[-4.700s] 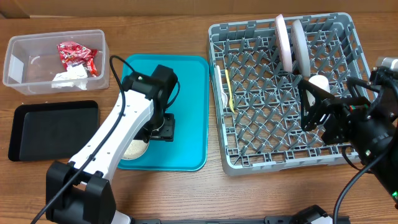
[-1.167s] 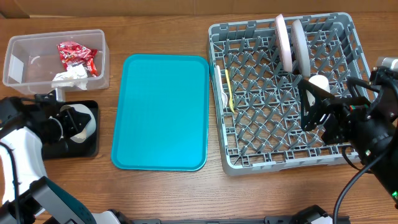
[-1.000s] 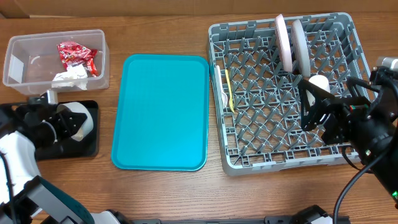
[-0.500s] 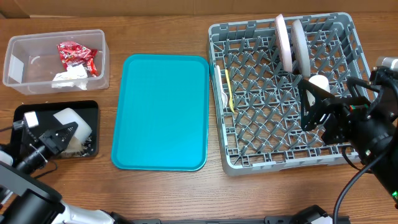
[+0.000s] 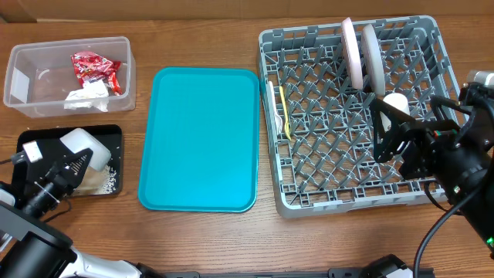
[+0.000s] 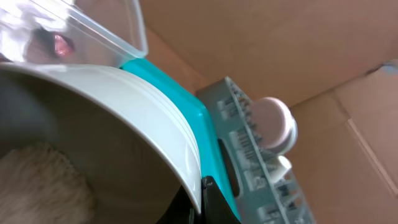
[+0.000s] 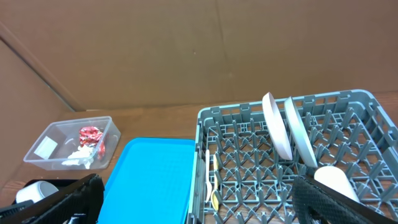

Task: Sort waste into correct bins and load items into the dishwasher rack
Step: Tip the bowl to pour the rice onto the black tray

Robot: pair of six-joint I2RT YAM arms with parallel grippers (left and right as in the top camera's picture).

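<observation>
In front of me stands a brown wooden table. Four things lie directly on it. At my far left is a clear tub, and just beside it, nearer to me, a black tray. In the middle lies a teal tray. On my right sits the big grey rack.

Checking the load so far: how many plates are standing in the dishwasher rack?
2. The white-pink plate stands on edge at the back of the dishwasher rack; the pale grey plate stands beside it. No other plate shows, though the right arm covers part of the rack.
</observation>
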